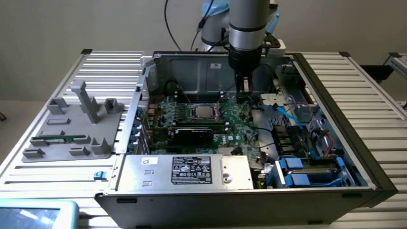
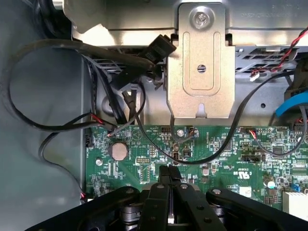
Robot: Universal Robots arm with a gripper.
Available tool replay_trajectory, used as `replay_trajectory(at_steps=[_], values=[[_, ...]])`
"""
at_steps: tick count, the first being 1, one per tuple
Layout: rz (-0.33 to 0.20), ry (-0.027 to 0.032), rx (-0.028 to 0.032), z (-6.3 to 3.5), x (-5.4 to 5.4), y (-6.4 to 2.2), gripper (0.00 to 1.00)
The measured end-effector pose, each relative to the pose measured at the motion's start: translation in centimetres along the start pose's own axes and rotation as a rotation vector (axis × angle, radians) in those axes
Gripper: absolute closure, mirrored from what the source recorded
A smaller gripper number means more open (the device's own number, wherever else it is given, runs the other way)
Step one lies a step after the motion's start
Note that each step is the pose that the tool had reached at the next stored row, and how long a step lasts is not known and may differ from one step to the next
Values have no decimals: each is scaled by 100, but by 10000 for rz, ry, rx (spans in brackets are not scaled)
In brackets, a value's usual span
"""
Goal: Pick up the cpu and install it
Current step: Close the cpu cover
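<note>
Gripper [image 1: 243, 93], fingers pressed together and grasping nothing, poised above the green motherboard [image 2: 216, 154] inside the open computer case [image 1: 190, 71]. The cpu [image 1: 203, 112] lies flat, metal face up, near the gripper towards the exterior view's left, apparently seated in the socket [image 1: 183, 112]. Being square, it shows no long axis, and its edges run parallel to the socket frame.
</note>
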State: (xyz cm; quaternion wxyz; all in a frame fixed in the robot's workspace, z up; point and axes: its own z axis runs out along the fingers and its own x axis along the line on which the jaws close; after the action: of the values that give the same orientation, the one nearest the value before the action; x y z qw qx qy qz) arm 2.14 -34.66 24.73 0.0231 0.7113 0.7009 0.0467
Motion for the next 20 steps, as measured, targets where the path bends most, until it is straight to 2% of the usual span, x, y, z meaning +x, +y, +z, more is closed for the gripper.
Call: replay_trajectory(at_steps=[4,6,14,16,19,20], values=[[-1,1,-8,8,102,-72,91],[-1,0,-10,9,120,-127,91],[-4,-43,-11,-3,157,-487,91],[-8,-88,-9,-23,169,-509,91],[-20,-124,-12,-146,175,-503,91],[-21,-135,-16,-151,176,-514,91]])
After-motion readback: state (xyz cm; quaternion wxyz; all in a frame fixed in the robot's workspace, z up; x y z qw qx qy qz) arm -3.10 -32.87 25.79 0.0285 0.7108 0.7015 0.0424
